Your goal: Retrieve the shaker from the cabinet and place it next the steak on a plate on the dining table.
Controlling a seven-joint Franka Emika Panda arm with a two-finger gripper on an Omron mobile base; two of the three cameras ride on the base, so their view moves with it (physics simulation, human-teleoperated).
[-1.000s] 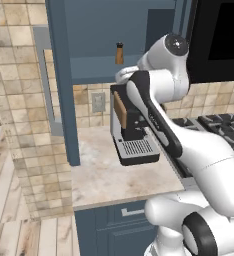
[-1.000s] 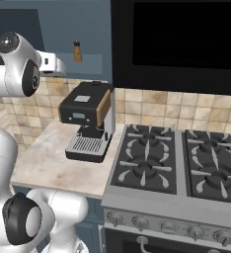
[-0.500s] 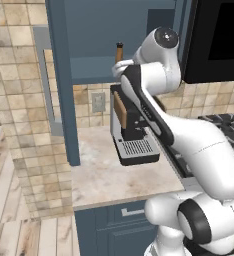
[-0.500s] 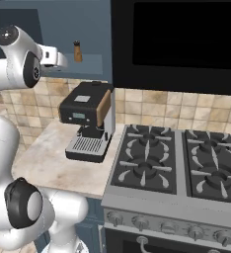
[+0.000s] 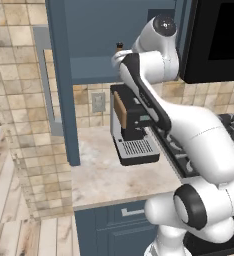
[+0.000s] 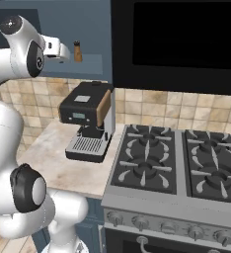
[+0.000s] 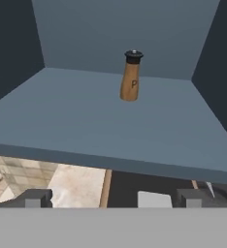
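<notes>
Approach stage: the shaker stands upright on the cabinet shelf, well ahead of the pincer, whose jaws stand wide apart and empty. Next move, in my judgement: advance straight in to straddle it. The shelf path appears unobstructed; a coffee machine sits below.

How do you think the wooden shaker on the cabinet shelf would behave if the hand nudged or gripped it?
The shaker is tall and slim and stands upright on a narrow base, so a nudge near its dark cap would probably tip it. Its round body would likely roll on the flat shelf once down. It looks like rigid wood, so the open hand could likely grip it firmly.
</notes>
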